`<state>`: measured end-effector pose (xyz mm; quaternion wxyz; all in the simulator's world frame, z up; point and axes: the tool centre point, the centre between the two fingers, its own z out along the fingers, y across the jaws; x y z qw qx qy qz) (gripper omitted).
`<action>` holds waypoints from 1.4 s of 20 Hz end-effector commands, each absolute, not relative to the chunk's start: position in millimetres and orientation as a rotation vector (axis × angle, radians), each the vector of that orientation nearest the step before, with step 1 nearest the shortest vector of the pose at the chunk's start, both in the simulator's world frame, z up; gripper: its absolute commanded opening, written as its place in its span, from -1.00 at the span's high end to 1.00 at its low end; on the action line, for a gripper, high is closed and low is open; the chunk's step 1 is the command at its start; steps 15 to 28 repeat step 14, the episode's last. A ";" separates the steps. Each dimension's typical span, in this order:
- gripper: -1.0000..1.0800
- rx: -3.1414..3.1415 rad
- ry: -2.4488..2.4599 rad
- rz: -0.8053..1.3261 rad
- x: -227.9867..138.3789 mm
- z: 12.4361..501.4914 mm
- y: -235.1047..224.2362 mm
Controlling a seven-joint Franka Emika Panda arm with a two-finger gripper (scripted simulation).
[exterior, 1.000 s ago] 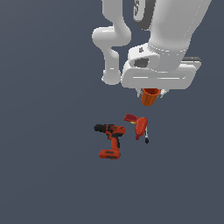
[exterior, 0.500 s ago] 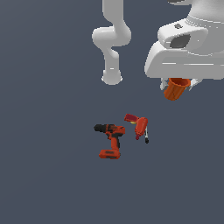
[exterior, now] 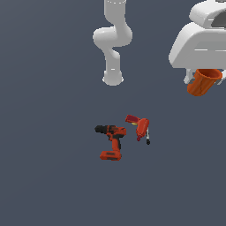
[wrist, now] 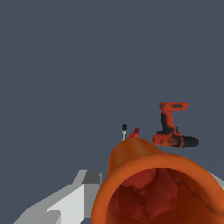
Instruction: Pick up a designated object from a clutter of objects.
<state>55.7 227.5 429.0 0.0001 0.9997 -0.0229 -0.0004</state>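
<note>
No writing is legible. The gripper grips the orange-red cup, seemingly aloft at two o'clock from the drill lying on the plain grey-blue floor.

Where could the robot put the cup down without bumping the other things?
The gripper holds the orange cup up at the exterior view's right. The grey floor is bare all around the middle. Only the middle is crowded: the drill and red tool lie close together.
</note>
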 end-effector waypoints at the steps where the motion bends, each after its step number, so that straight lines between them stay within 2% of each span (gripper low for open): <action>1: 1.00 3.141 -0.073 0.000 59.1 436.0 234.3; 28: 1.00 3.141 -0.071 0.000 66.0 448.7 248.1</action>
